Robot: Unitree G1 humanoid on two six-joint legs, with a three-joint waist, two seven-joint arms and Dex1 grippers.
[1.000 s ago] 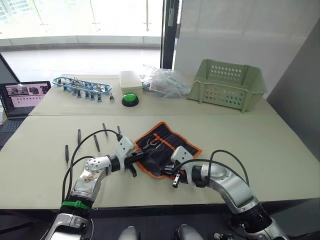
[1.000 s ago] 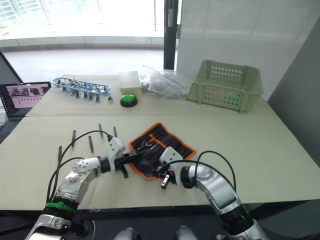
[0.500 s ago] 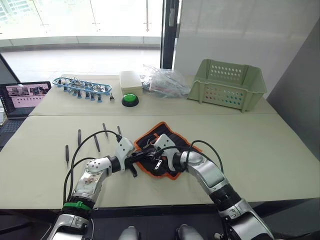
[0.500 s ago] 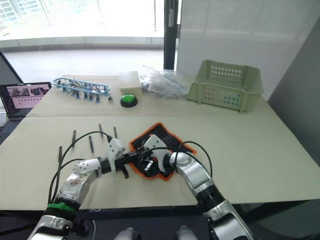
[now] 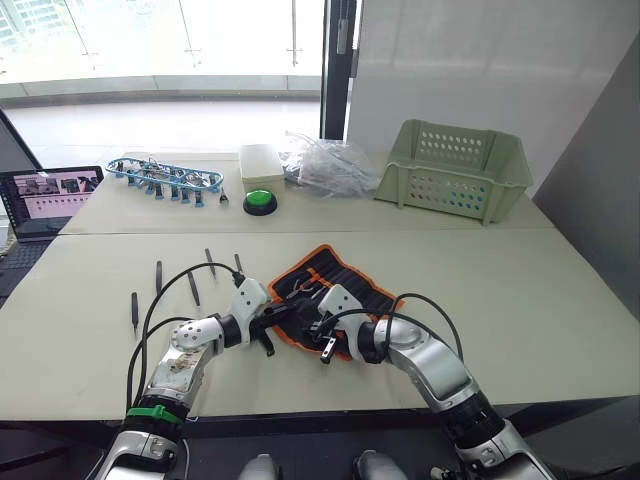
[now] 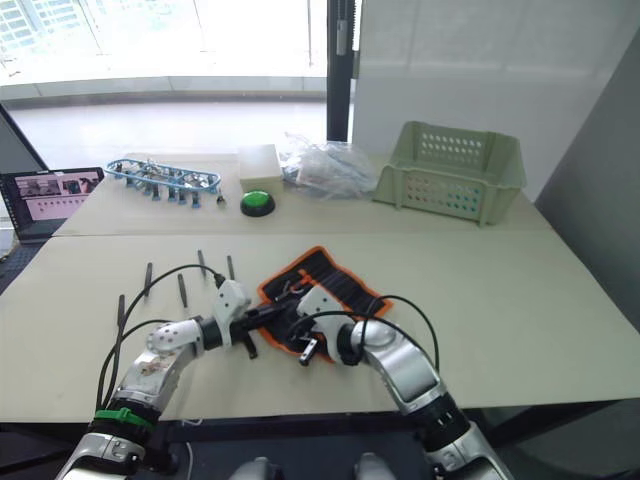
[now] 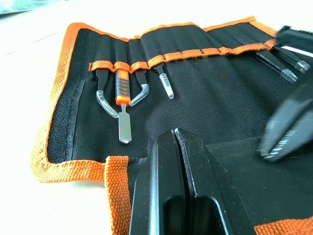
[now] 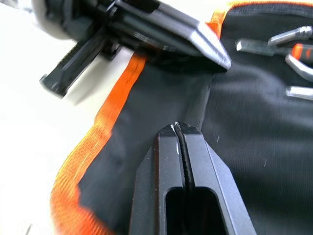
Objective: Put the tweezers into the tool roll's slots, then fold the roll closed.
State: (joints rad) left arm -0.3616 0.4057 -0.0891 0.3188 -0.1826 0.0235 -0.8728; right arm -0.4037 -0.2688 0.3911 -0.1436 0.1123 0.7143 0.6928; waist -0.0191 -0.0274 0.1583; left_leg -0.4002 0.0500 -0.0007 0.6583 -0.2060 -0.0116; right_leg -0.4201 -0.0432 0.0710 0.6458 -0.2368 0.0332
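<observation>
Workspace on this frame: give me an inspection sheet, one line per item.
Surface: pale table.
Job's things: tool roll open and flat; five tweezers loose on the table beside it, robot's left.
Clutter: blue tray, green button, plastic bags, green basket.
Grippers: left claw shut at the roll's edge; right claw shut on the fabric.
Cables: black loops on both forearms.
Surroundings: laptop, windows.

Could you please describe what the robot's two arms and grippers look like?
Both arms are silver-grey metal with rounded joint housings and loose black cables looping alongside them. The left arm has a green band near its base and a worn, mottled patch on its forearm. Each wrist ends in a white block carrying the left gripper and right gripper, each with two black, wedge-shaped fingers.
</observation>
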